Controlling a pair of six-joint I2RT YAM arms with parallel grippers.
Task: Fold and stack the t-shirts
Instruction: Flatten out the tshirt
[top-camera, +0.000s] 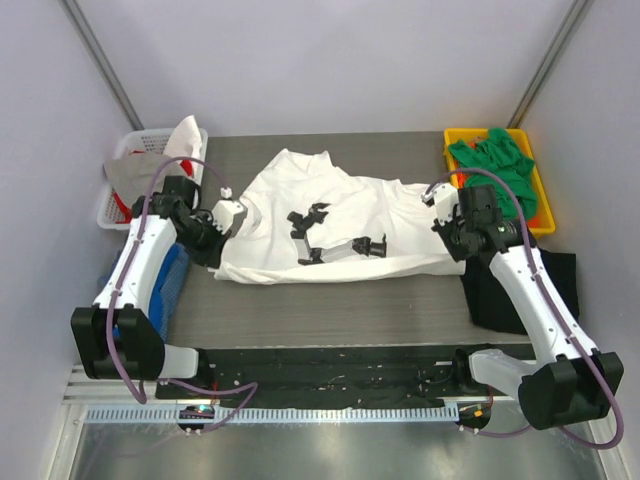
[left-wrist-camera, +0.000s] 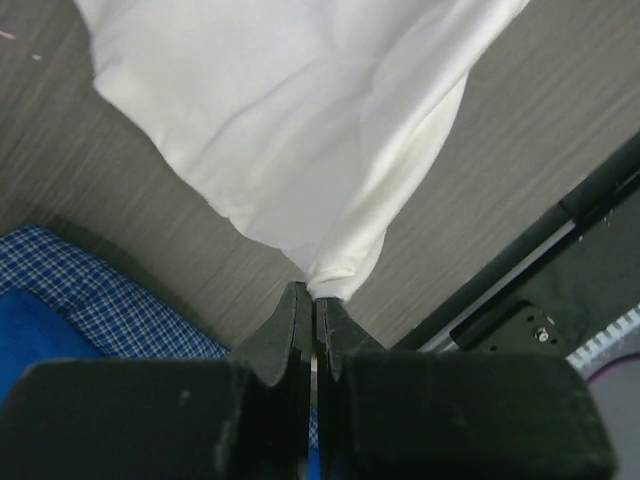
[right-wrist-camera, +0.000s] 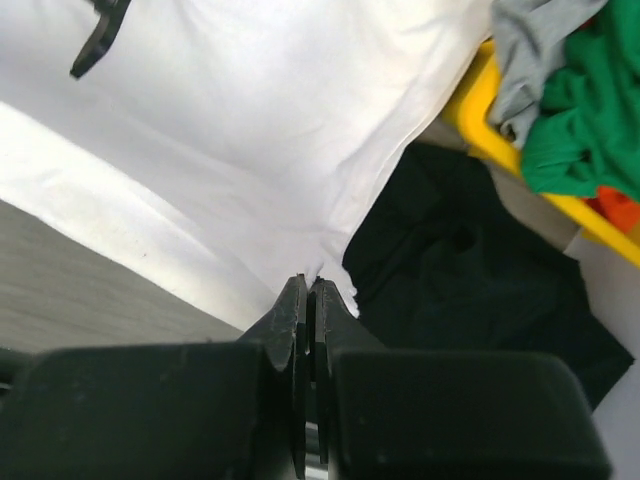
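- The white shirt (top-camera: 320, 225) lies spread across the middle of the table (top-camera: 340, 300), collar towards the left side, its black print (top-camera: 312, 232) facing up.
- The left gripper (left-wrist-camera: 313, 300) sits at the shirt's near left corner. Its jaws are pressed together with no gap showing, pinching a bunched tip of white cloth right at the fingertips.
- From that pinch the cloth fans out away from the left jaws over the tabletop.
- A blue checked cloth (left-wrist-camera: 90, 290) lies just beside the left gripper, at the table's left edge, apart from the white shirt.
- The right gripper (right-wrist-camera: 308, 292) is at the shirt's near right corner. Its jaws are likewise closed tight on the white hem, which meets them at the very tips.
- A black shirt (right-wrist-camera: 470, 290) lies on the table just right of the right jaws, its edge touching or slipping under the white shirt's edge.
- Green shirts (top-camera: 495, 155) are heaped in a yellow bin (top-camera: 470, 135) at the far right corner, with a grey cloth (right-wrist-camera: 530, 40) over the bin's rim.
- A white basket (top-camera: 125, 185) holding cloth stands at the far left corner.
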